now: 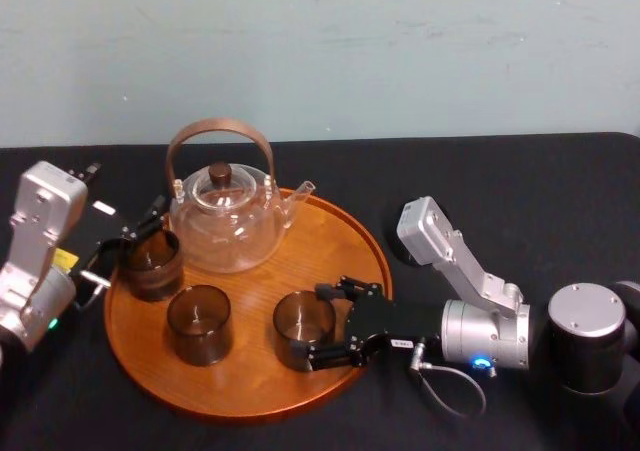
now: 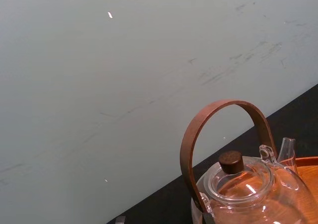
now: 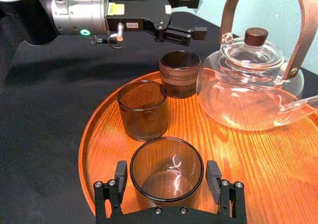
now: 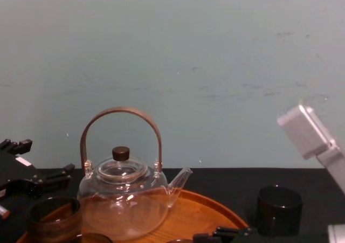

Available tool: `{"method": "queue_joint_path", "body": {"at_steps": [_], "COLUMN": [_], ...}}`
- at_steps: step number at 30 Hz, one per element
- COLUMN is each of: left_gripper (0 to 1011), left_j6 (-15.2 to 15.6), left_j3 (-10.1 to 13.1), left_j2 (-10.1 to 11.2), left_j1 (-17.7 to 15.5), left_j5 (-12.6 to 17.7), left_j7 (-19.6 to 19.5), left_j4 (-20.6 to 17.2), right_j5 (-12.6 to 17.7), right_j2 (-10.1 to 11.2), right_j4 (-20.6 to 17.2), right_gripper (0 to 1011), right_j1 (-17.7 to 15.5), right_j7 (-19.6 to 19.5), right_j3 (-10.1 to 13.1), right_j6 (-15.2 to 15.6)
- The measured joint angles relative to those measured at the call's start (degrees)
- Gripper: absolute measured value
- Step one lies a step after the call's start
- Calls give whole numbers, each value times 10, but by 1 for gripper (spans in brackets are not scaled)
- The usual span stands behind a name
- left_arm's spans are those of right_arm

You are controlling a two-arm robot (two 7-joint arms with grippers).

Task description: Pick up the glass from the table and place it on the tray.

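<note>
Right pincer (image 3: 166, 167): open astride the glass (image 1: 302, 323) (slim gaps), reaching in from 3 o'clock.
Glass: upright on tray (image 1: 330, 241).
Left pincer (image 3: 194, 15): open, tray's 10 o'clock.

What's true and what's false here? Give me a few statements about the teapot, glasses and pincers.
1. Three glasses stand on the tray. True.
2. The teapot stands off the tray. False: it stands on the tray.
3. The right pincer sits around the front-right glass. True.
4. The teapot's lid is off. False: the lid is on.
5. The left pincer grips the teapot. False: it is beside the left glass.
</note>
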Motion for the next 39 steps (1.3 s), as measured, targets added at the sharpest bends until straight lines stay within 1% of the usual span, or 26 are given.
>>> {"method": "queue_joint_path", "body": {"at_steps": [3, 7, 10, 13, 16, 19, 21, 23, 25, 26, 30, 33, 34, 36, 37, 38, 39], "left_gripper": [1001, 1001, 1001, 1001, 1002, 1001, 1001, 1001, 1001, 1001, 1001, 1001, 1002, 1001, 1001, 1001, 1001], "left_j6": [0, 0, 0, 0, 0, 0, 0, 0, 0, 0, 0, 0, 0, 0, 0, 0, 0], "left_j3": [0, 0, 0, 0, 0, 0, 0, 0, 0, 0, 0, 0, 0, 0, 0, 0, 0], "left_j2": [0, 0, 0, 0, 0, 0, 0, 0, 0, 0, 0, 0, 0, 0, 0, 0, 0], "left_j1": [0, 0, 0, 0, 0, 0, 0, 0, 0, 0, 0, 0, 0, 0, 0, 0, 0], "left_j5": [0, 0, 0, 0, 0, 0, 0, 0, 0, 0, 0, 0, 0, 0, 0, 0, 0], "left_j7": [0, 0, 0, 0, 0, 0, 0, 0, 0, 0, 0, 0, 0, 0, 0, 0, 0], "left_j4": [0, 0, 0, 0, 0, 0, 0, 0, 0, 0, 0, 0, 0, 0, 0, 0, 0], "right_j5": [8, 20, 25, 34, 39, 48, 49, 59, 64, 68, 79, 84, 86, 90, 90, 92, 93], "right_j2": [5, 20, 29, 46, 55, 76, 80, 100, 108, 116, 132, 137, 139, 139, 139, 137, 136], "right_j4": [-4, -21, -31, -50, -62, -86, -90, -111, -119, -127, -140, -145, -146, -148, -148, -149, -149], "right_gripper": [1004, 1004, 1004, 1004, 1004, 1004, 1004, 1004, 1004, 1004, 1004, 1004, 1004, 1004, 1004, 1004, 1004], "right_j1": [-3, -14, -21, -36, -45, -63, -66, -83, -91, -98, -114, -123, -127, -134, -134, -138, -139], "right_j7": [7, 11, 10, 2, -3, -8, -9, -12, -13, -14, -23, -33, -40, -54, -54, -64, -70], "right_j3": [4, 13, 18, 29, 36, 48, 50, 64, 70, 77, 94, 105, 112, 124, 124, 133, 137], "right_j6": [0, 2, 5, 7, 8, 8, 8, 5, 3, 1, -4, -6, -8, -10, -10, -10, -10]}}
